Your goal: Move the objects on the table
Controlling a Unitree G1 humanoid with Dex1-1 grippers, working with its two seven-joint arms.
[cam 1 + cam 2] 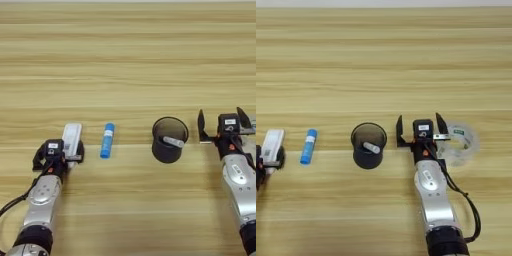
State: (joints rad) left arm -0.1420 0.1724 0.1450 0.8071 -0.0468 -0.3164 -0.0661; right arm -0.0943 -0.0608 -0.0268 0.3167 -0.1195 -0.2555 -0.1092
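Left eye view – left gripper seemingly on cassette

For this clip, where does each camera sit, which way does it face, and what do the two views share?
Left eye view: head-mounted, looking down at the table; shows left gripper on the white cassette and the right gripper.
Right eye view: same head, reaching further right; shows the clear tape roll.
Shared: blue tube, black cup.
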